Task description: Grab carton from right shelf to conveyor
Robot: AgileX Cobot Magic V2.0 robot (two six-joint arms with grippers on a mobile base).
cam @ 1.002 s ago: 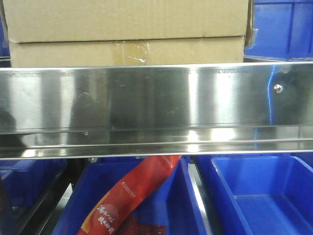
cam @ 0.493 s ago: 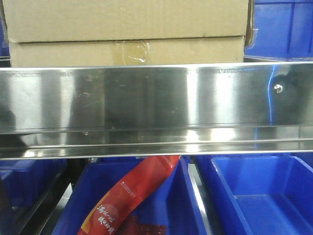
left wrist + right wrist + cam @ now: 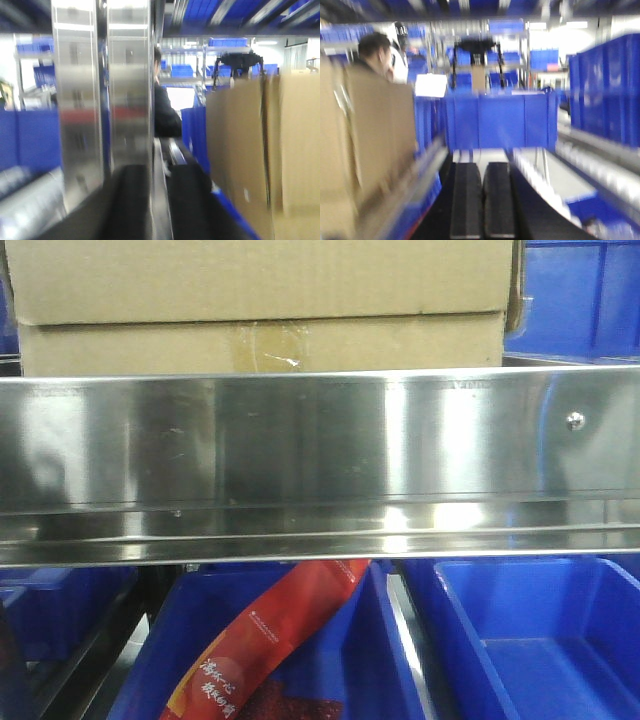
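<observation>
while the carton (image 3: 260, 300) sits on the right shelf (image 3: 300, 440), behind the polished front rail and its small bolt (image 3: 575, 421), the task counts as barely begun: no grasp, no lift, no transfer.
- carton: wide brown box, taped at the lower seam, square to the rail, untouched by either arm.
- left gripper (image 3: 157, 200): pads slightly parted, nothing between them; carton stands off to its right. view blurred.
- right gripper (image 3: 481, 200): pads side by side, nearly touching, empty; carton off to its left. view blurred.
- conveyor: not in view.
- remaining, by judgement: grip the carton from both sides, clear the rail, carry it to the belt.
- surroundings: blue bins (image 3: 540, 640) below the shelf, one holding a red packet (image 3: 270, 640); more shelving and bins beyond; a person (image 3: 162, 110) in the aisle.
</observation>
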